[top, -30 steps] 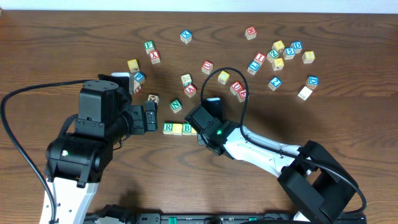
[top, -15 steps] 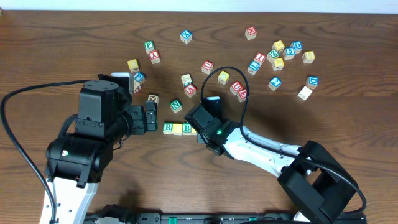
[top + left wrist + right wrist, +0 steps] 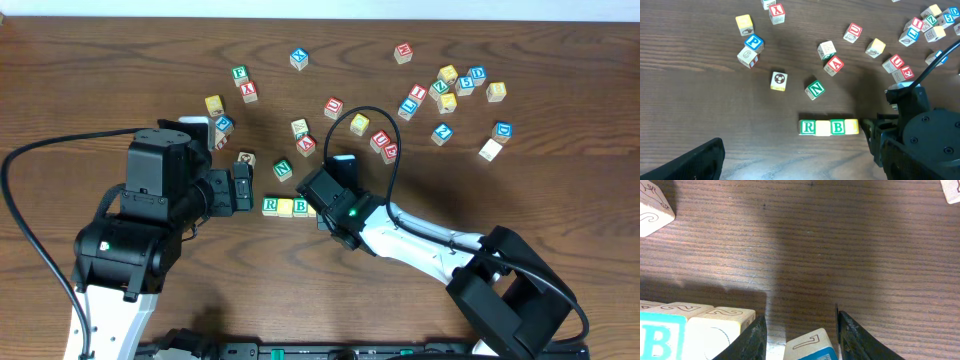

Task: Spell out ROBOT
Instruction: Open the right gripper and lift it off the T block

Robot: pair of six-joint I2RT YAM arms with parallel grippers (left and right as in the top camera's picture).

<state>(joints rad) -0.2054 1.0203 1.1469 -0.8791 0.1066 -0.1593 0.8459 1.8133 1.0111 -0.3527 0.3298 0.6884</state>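
The brown table [image 3: 560, 200] is the biggest thing. Its far edge runs along the top of the overhead view. There is bare wood at the far left, on the right side, and in front of the row of cubes.

The left arm [image 3: 140, 230] fills the near left part. The right arm [image 3: 430, 240] comes in from the near right corner to the middle.

The left pincer [image 3: 243, 188] is wide open and holds nothing. It is just left of the row.

The right pincer [image 3: 801, 324] is partly open. The blue-edged cube [image 3: 810, 347] sits on the wood between its fingers, with a gap showing on one side, so it is not squeezed.

The row is near the middle, well away from every edge: R cube [image 3: 808, 127], first yellow cube [image 3: 823, 128], B cube [image 3: 838, 127], second yellow cube [image 3: 852, 126], all touching. The blue-edged cube is just beside the row's right end, a little apart.

The green N cube [image 3: 283, 170] is near the row, on its far side. Many loose cubes [image 3: 450, 85] lie toward the far edge.
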